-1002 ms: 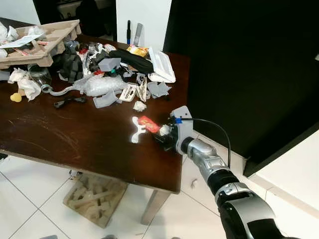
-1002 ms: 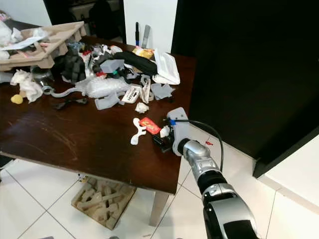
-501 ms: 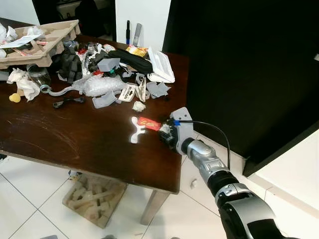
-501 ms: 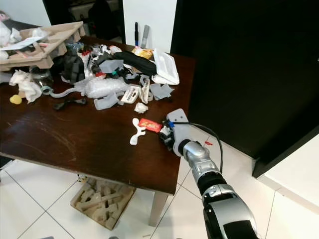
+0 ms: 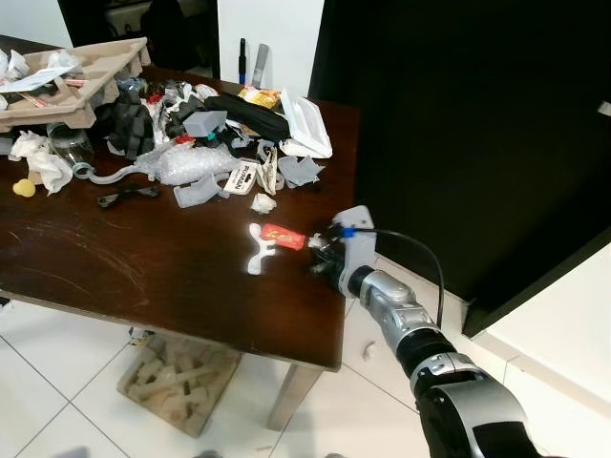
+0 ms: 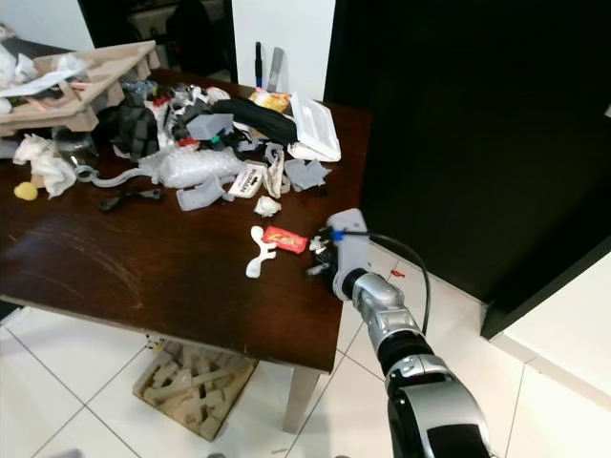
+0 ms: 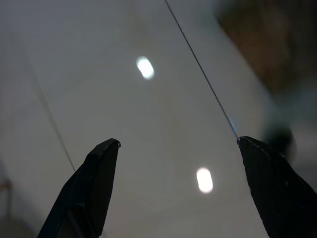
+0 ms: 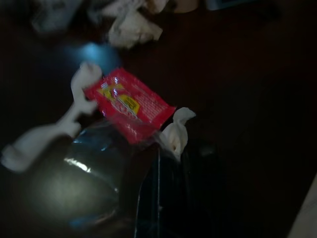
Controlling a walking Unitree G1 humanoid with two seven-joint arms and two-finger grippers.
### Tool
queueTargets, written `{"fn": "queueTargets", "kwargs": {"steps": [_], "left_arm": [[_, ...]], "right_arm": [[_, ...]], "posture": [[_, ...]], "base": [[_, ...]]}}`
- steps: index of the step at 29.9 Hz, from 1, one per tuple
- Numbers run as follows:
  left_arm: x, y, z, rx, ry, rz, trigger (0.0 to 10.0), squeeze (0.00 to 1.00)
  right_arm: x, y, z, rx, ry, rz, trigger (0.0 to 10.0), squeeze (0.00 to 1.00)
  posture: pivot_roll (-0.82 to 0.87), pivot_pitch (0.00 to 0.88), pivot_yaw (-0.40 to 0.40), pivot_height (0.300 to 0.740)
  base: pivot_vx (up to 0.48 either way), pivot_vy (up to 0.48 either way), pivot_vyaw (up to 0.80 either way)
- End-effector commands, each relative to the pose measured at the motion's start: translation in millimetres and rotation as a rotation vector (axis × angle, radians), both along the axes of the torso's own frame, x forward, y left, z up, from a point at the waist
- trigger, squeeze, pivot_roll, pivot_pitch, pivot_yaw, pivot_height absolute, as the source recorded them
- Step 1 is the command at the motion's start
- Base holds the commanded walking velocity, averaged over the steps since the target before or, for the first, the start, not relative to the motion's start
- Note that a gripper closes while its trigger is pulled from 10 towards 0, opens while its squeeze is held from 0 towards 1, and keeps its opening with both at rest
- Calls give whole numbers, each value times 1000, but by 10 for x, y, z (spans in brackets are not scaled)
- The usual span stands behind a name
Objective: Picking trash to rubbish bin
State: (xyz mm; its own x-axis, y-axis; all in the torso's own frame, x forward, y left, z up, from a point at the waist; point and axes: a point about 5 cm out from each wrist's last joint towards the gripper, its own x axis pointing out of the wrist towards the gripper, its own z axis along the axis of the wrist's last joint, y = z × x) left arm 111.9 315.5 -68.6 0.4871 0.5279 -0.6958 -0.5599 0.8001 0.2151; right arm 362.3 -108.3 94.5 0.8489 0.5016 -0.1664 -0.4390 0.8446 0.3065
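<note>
A red snack packet (image 5: pixel 283 236) lies flat on the dark wooden table (image 5: pixel 143 277), beside a white curved plastic piece (image 5: pixel 256 250). My right gripper (image 5: pixel 319 256) is at the table's right edge, just right of the packet. In the right wrist view its black fingers (image 8: pixel 171 193) sit close together, with a small white crumpled scrap (image 8: pixel 176 133) at their tips. The packet (image 8: pixel 130 105) lies just beyond them. My left gripper (image 7: pixel 178 144) hangs open over white floor tiles, with nothing between its fingers.
A heap of mixed rubbish (image 5: pixel 205 153) covers the back of the table, with a cardboard tray (image 5: pixel 72 81) at the far left. A moulded pulp insert (image 5: pixel 177 382) lies on the floor under the table. A black wall (image 5: pixel 458 124) stands to the right.
My right gripper has drawn back a little toward the table's right edge. The red packet, which leaned against the fingers, now lies flat and apart from them.
</note>
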Motion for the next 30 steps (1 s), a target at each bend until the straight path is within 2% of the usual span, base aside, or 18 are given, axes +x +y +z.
{"fn": "queueTargets", "kwargs": {"steps": [1, 6, 9, 13, 14, 16, 17, 18, 19, 20, 21, 22, 23, 24, 25, 26, 28, 30], "left_arm": [[103, 319, 242, 127, -114, 105, 10000, 0], [307, 561, 530, 223, -257, 158, 10000, 0], [749, 639, 958, 348, -451, 28, 10000, 0], [929, 609, 1141, 396, -538, -37, 10000, 0], [1018, 566, 1227, 404, -590, -73, 10000, 0], [1217, 392, 1391, 392, -702, -193, 10000, 0], [1217, 392, 1391, 392, -702, -193, 10000, 0], [1303, 289, 1465, 381, -751, -261, 10000, 0], [1303, 289, 1465, 381, -751, -261, 10000, 0], [1387, 160, 1541, 358, -800, -339, 10000, 0], [1477, 2, 1627, 315, -855, -431, 10000, 0], [1477, 2, 1627, 315, -855, -431, 10000, 0], [1547, -153, 1699, 258, -901, -514, 10000, 0], [1547, -153, 1699, 258, -901, -514, 10000, 0], [1601, -307, 1765, 201, -940, -595, 10000, 0], [1601, -307, 1765, 201, -940, -595, 10000, 0], [1650, -471, 1828, 144, -969, -683, 10000, 0], [1715, -748, 1926, 78, -995, -821, 10000, 0]], "right_arm": [[18, -102, -6, 183, 58, -85, 0, 0], [84, -277, 71, 321, 61, -217, 0, 0], [109, -587, 77, 354, 63, -425, 0, 0], [105, -703, 83, 343, 48, -489, 0, 0], [95, -776, 71, 309, 47, -531, 0, 0], [37, -970, -7, 108, 61, -627, 0, 0], [37, -970, -7, 108, 61, -627, 0, 0], [-11, -1084, -66, 8, 85, -682, 1451, 0], [-11, -1084, -66, 8, 85, -682, 1451, 0], [-75, -1208, -135, -50, 118, -732, 5137, 0], [-161, -1342, -223, -137, 158, -775, 10000, 0], [-161, -1342, -223, -137, 158, -775, 10000, 0], [-248, -1450, -306, -217, 189, -801, 10000, 0], [-248, -1450, -306, -217, 189, -801, 10000, 0], [-347, -1526, -410, -308, 228, -807, 10000, 0], [-347, -1526, -410, -308, 228, -807, 10000, 0], [-473, -1587, -545, -367, 281, -817, 10000, 0], [-794, -1647, -873, -426, 421, -829, 10000, 0]], "posture": [[212, 144, -87, 740], [218, 142, -90, 740], [227, 139, -84, 740], [227, 139, -84, 740], [231, 141, -82, 740], [234, 143, -80, 740], [234, 143, -80, 740], [234, 143, -80, 740], [234, 143, -80, 740], [236, 144, -81, 740], [236, 144, -81, 740], [236, 144, -81, 740], [235, 147, -81, 740], [235, 147, -81, 740], [232, 148, -80, 740], [232, 148, -80, 740], [232, 148, -80, 740], [224, 150, -75, 740]], "base": [[0, 0, 0], [0, 0, 0], [0, 0, 0], [0, 0, 0], [0, 0, 0], [0, 0, 0], [0, 0, 0], [0, 0, 0], [0, 0, 0], [0, 0, 0], [0, 0, 0], [0, 0, 0], [0, 0, 0], [0, 0, 0], [0, 0, 0], [0, 0, 0], [0, 0, 0], [0, 0, 0]]}}
